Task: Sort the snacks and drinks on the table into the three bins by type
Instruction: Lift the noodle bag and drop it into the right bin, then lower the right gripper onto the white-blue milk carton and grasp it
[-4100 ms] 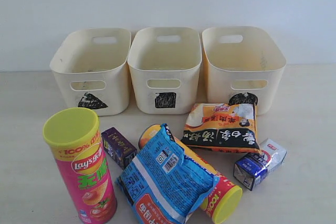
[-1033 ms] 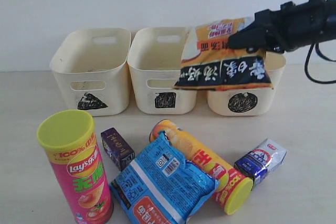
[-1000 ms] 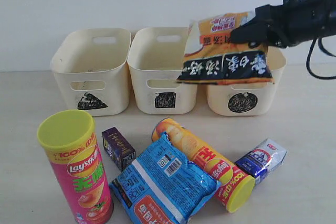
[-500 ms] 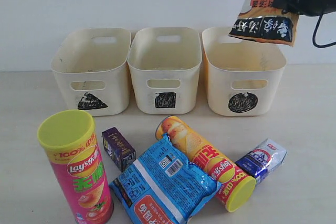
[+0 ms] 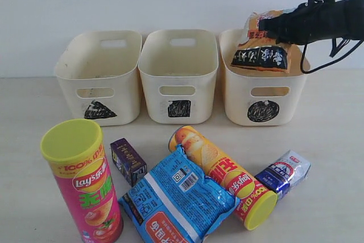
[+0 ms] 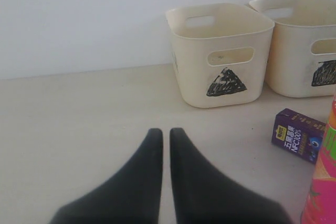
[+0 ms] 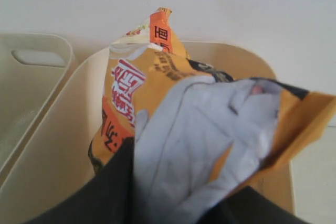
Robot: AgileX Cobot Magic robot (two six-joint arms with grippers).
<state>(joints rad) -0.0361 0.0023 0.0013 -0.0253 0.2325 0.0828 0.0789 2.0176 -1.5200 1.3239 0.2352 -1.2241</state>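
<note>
Table (image 5: 335,140): five items are still out across the 6 o'clock half.

Three bins in a row at 12 o'clock: triangle bin (image 5: 99,72) at 11, square bin (image 5: 179,75) at 12, circle bin (image 5: 264,92) at 1. I see nothing inside the triangle or square bins from this angle.

- Pink tube (image 5: 85,183): upright at 7 o'clock, untouched.
- Blue bag (image 5: 176,197): flat at 6 o'clock, with its edge overlapping the yellow-red tube (image 5: 222,174), which lies on its side toward 5.
- Orange-black-white bag (image 5: 261,44): hanging over the mouth of the circle bin with its lower edge about at rim level. I cannot tell whether it touches the bin.
- Purple carton (image 5: 128,160): on the table between the pink tube and the blue bag.
- Blue-and-white carton (image 5: 282,174): at 4 o'clock, just beside the yellow-red tube's lid.

Right end effector (image 5: 268,25): clamped on the top of the orange bag and not yet released.

Left end effector (image 6: 164,135): fingers together with nothing between them, parked high over bare table out at 9 o'clock.

My read is that the first drop is in hand but not finished. Two tubes, one bag and two cartons are left, so the sort has barely started.
</note>
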